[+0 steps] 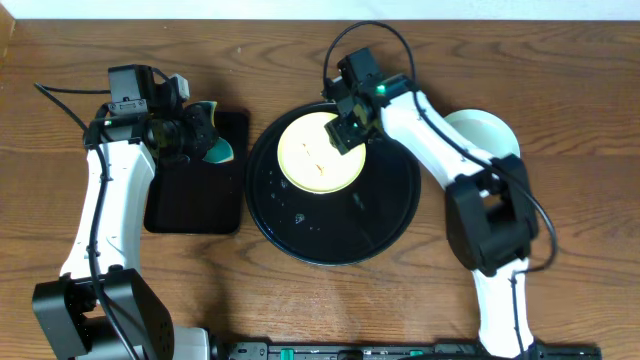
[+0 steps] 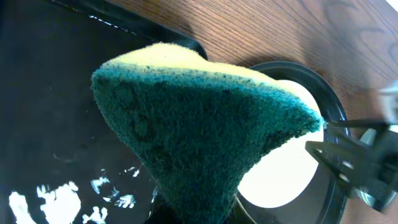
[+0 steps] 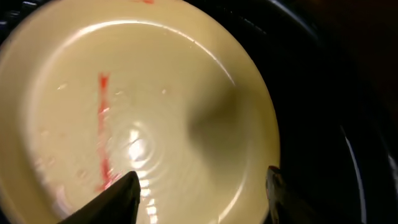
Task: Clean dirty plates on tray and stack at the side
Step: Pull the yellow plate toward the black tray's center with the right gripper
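We log yellow plate (image 1: 310,160) on tray (image 1: 390,215), red smear (image 3: 102,124) uncleaned. Right gripper (image 3: 202,183) spread, astride rim. Left gripper (image 1: 197,135) clamped on sponge (image 2: 199,130) over small tray (image 1: 190,205). Step, we judge: securing plate. Next: pinch rim, bring sponge across.

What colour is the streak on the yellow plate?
Red: a smear on the plate, clearest in the right wrist view.

We look straight down on the table (image 1: 600,300) from the overhead camera, far enough off to frame the whole workspace. Our left wrist view sits close behind a sponge (image 2: 199,124), facing past it toward the yellow plate (image 2: 280,180) at lower right. Our right wrist view hangs very near above that plate, which nearly fills its frame. All three views share it.
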`<state>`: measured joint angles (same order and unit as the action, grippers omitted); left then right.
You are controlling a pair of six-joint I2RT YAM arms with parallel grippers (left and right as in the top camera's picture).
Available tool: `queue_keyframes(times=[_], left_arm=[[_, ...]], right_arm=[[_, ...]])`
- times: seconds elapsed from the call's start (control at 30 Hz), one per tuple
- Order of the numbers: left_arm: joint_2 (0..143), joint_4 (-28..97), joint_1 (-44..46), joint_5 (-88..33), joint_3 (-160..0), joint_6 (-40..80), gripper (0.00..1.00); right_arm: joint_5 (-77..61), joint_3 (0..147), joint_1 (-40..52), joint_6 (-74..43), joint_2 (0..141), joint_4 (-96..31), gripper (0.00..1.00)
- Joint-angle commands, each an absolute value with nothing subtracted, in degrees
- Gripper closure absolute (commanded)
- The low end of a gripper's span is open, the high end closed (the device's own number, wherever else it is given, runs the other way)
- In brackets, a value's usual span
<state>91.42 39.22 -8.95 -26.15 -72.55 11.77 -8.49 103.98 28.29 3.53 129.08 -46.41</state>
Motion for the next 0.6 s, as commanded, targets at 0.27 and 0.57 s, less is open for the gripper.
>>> queue_keyframes(times=[0.27,0.57], left_arm=[[91.7,39.1,-9.0,-25.8,-72.3,11.7,0.92],[91.7,38.8,-9.0,-25.8,-72.3,11.7,0.92]], right_arm=[[-3.0,105.8,28.0,-1.7,133.2,-44.2,0.40],[-3.4,105.7,29.2,-19.2,133.3,-54.6,0.53]])
